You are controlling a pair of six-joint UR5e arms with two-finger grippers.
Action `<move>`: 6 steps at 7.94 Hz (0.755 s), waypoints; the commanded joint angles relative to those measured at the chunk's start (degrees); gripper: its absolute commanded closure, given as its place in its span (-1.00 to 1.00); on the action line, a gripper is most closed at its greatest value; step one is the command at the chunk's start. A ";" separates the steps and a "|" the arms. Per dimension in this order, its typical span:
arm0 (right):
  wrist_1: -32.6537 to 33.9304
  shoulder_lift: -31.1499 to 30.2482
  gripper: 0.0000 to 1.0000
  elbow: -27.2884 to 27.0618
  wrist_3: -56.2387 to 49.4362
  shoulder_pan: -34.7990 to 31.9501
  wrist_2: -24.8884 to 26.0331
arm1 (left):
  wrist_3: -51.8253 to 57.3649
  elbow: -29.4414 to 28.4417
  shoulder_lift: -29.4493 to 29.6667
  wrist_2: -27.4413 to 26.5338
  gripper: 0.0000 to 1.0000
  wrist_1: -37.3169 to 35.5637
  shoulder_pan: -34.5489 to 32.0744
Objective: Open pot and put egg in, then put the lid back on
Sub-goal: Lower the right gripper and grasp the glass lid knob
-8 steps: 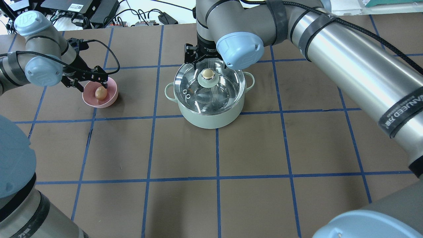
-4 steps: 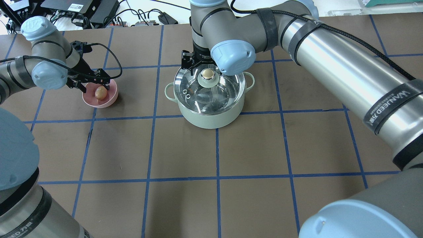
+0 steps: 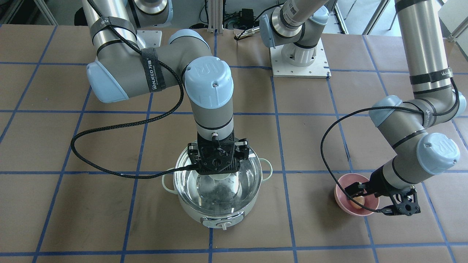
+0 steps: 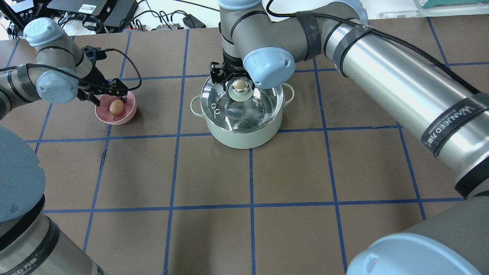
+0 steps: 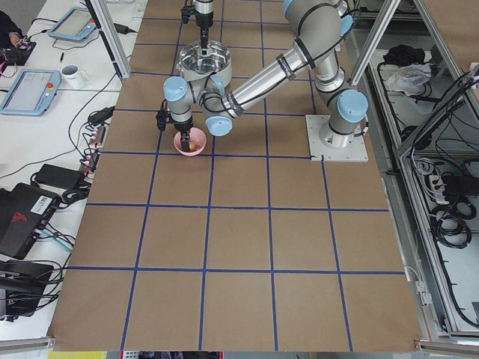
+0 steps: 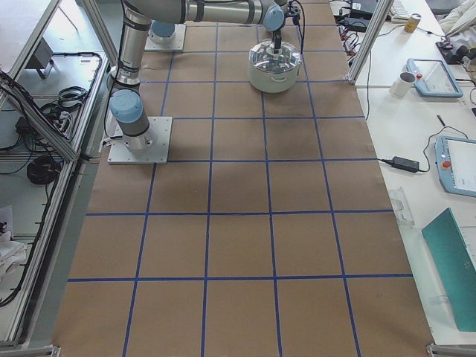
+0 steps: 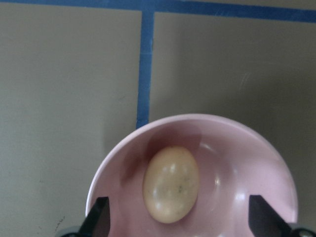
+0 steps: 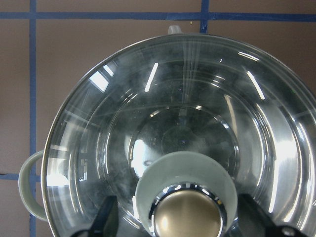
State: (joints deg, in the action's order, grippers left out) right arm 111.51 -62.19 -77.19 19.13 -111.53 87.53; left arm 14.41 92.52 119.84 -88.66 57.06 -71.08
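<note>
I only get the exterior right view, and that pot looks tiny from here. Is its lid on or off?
Observer: On. The glass lid sits on the mint-green pot.
Visitor: Has the claw grabbed it?
Observer: No. The right gripper is open, with one finger on each side of the lid's knob.
Visitor: And the egg?
Observer: The egg lies in a pink bowl, and the left gripper is open around it.

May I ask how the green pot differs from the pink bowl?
The round mint-green pot is larger than the pink bowl and has loop handles; the bowl has none. A clear glass lid covers the pot; the bowl lies open, holding a tan egg. Both stand upright.
</note>
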 commanded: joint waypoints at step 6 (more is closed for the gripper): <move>-2.52 -2.93 0.59 -1.65 -5.59 0.78 0.71 | -0.35 0.03 0.83 4.64 -0.99 -0.64 -0.11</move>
State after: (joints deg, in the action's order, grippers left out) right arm 110.67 -63.65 -78.94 14.69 -111.43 87.94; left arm 13.90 92.59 120.33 -85.48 56.54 -71.19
